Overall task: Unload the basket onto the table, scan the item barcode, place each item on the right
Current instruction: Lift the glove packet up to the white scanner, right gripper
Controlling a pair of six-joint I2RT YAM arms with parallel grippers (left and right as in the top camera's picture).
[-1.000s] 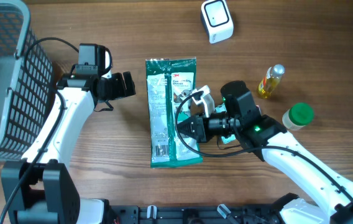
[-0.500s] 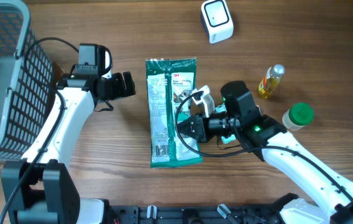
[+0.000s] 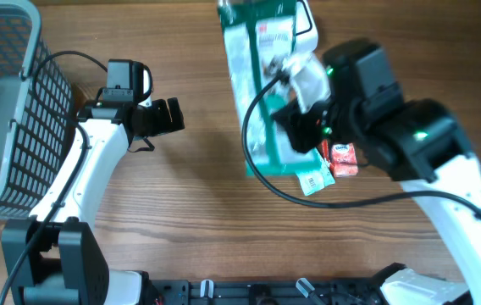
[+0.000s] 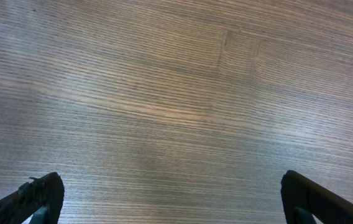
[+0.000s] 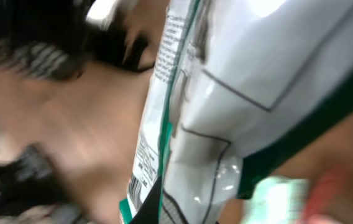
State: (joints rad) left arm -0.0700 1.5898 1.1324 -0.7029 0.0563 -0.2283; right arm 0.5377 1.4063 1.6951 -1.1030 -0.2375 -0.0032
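Your packet point(image 3: 239, 68) at twelve o'clock is white with dark green edges and small dark print. From the right wrist it point(image 5: 226, 93) shows glossy white panels, thin dark outlines, a green band and a black-striped barcode point(image 5: 138, 183). The table point(image 3: 190, 220) is warm brown wood with fine straight grain. At nine o'clock, the basket point(image 3: 46, 85) is grey with a dark mesh wall. A small red pack point(image 3: 343, 158) sits at three o'clock.
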